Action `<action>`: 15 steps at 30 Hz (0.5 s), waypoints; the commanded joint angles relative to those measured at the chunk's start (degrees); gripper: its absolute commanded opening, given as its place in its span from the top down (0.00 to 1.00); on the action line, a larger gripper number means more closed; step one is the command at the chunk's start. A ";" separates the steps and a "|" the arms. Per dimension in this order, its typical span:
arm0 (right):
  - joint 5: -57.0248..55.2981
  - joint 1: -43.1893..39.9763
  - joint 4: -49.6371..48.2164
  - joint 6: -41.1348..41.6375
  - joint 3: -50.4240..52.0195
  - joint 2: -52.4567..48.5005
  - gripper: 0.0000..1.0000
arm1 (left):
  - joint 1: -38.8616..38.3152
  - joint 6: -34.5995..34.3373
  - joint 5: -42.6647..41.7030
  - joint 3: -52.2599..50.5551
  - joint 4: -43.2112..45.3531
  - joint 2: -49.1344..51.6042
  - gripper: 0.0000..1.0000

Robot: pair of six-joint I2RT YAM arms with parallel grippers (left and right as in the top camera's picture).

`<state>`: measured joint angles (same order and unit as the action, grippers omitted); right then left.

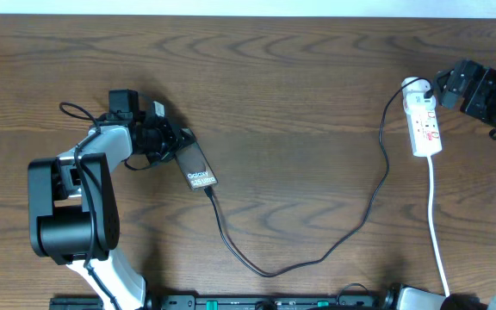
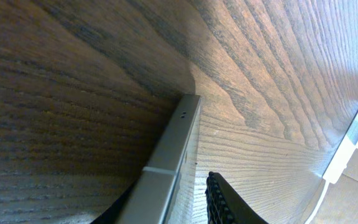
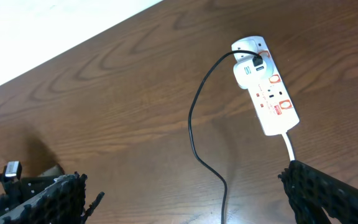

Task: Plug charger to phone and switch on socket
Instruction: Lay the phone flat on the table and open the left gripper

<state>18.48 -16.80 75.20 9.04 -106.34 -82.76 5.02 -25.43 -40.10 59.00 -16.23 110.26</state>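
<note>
Dark grey phone (image 1: 198, 168) sits in left gripper (image 1: 177, 145); right gripper (image 3: 185, 180) gapes near socket (image 3: 269, 102).

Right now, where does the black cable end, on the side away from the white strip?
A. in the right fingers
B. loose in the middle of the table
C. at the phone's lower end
C: in the overhead view the cable runs from the strip and meets the phone at its lower end.

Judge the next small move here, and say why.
Probably finish opening the left gripper and let go of the phone: the charger appears seated in the phone, and the right gripper hovers beside the socket.
</note>
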 commanded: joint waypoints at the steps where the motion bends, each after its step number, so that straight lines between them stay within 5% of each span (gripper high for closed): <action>1: 0.55 0.39 0.02 0.76 0.28 -0.13 0.01 | 0.04 0.39 4.83 -0.42 -1.73 0.98 0.70; 15: 0.52 0.39 0.04 0.72 0.28 -0.13 0.01 | 0.04 0.35 14.71 -0.42 -12.13 0.98 0.56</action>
<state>18.48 -16.80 75.20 9.04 -106.34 -82.76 5.02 -25.47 -35.94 60.40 -25.56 108.73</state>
